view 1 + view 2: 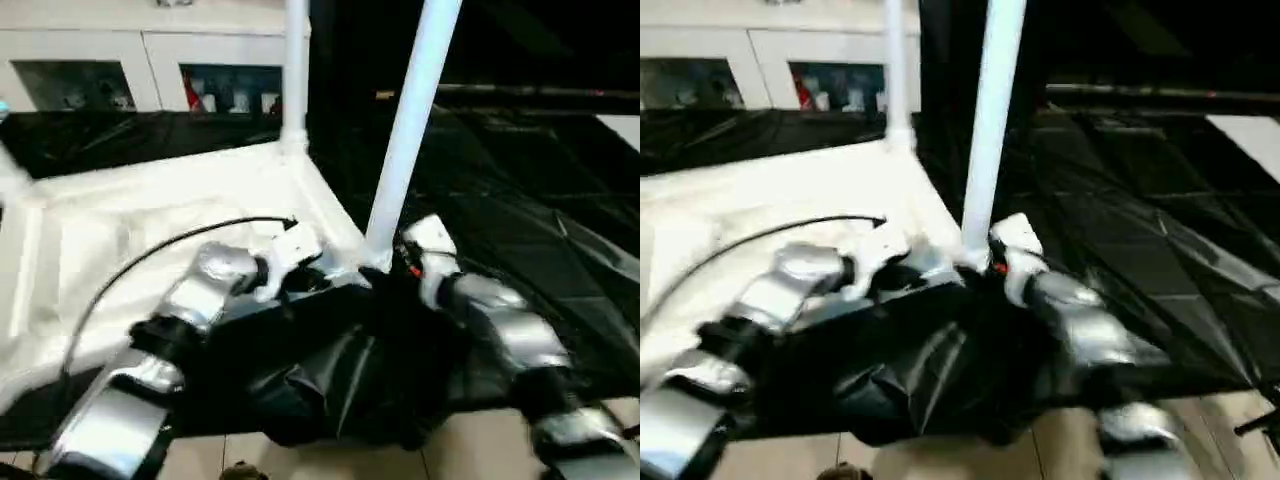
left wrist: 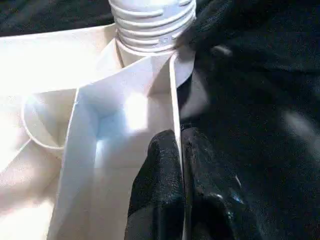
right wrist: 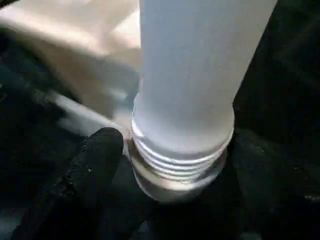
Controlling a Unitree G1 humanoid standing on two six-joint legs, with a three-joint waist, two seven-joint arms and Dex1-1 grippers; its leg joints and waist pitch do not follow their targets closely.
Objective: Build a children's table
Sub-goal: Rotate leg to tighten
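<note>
The children's table top lies upside down, white, with its ribbed underside facing up. One white leg stands upright in the far corner socket. A second leg leans slightly in the near corner socket, its threaded end partly showing above the socket. My right gripper is open, with a black finger on each side of that threaded end. My left gripper is shut on the top's thin rim wall, right beside that same corner.
Crumpled black sheeting covers the ground under and to the right of the top. A black cable runs across the top to my left wrist. A white glass-door cabinet stands behind. Tan floor shows at the near edge.
</note>
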